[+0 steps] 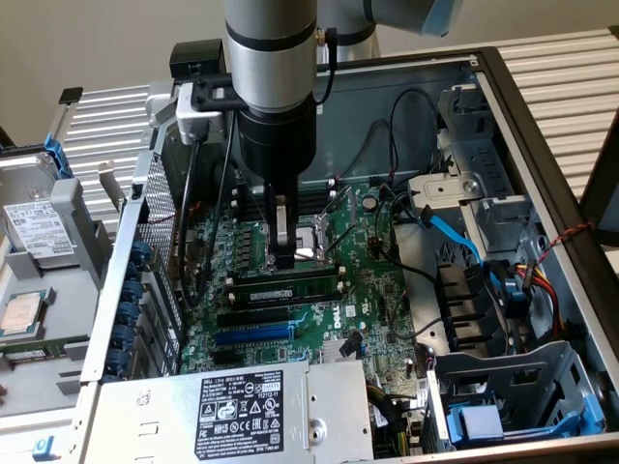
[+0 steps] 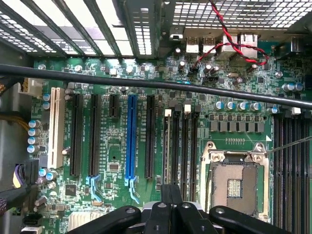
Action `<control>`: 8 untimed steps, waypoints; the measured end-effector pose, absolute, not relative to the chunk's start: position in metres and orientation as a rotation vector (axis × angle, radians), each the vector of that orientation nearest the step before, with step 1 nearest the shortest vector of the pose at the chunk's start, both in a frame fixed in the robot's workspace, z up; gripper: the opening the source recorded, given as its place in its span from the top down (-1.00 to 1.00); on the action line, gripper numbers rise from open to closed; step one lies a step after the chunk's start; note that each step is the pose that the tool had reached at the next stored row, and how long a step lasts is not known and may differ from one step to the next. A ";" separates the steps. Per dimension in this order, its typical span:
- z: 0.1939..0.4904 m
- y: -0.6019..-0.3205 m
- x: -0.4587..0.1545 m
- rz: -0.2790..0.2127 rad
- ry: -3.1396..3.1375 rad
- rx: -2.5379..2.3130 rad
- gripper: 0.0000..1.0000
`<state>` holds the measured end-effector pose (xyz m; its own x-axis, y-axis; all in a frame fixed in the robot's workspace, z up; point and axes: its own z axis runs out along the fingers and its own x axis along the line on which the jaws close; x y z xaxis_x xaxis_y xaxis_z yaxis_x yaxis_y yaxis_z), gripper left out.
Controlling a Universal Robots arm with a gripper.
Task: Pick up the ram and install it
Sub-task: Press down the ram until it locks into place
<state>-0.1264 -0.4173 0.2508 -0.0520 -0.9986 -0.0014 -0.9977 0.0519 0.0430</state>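
The open case [image 1: 542, 126] holds the motherboard [image 1: 377, 290], with a power supply [image 1: 242, 411] at its near edge and drive cages [image 1: 513, 387] toward the exterior view's right. The gripper [image 1: 283, 259] reaches down into the case over the memory slots [image 1: 290, 288], its fingers pressed together. The ram [image 1: 290, 281] lies along the slots directly beneath the fingertips, which hover above its top edge; whether it is fully seated is hard to tell.

The exterior view shows the arm, the blue cable [image 1: 455, 232] well apart from the gripper, and the CPU socket [image 1: 314, 242] just behind it. The wrist view shows the board from close by: the blue slot [image 2: 130, 141] and a white slot [image 2: 54, 129] off to one side of the gripper [image 2: 170, 207], the socket [image 2: 234, 183] on the other, and a black cable [image 2: 146, 83] crossing in front.
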 end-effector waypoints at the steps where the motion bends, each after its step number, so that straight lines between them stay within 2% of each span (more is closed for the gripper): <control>1: 0.251 -0.417 -0.126 -0.050 -2.275 2.125 0.79; 8: 0.251 -0.417 -0.126 -0.053 -2.392 1.994 0.79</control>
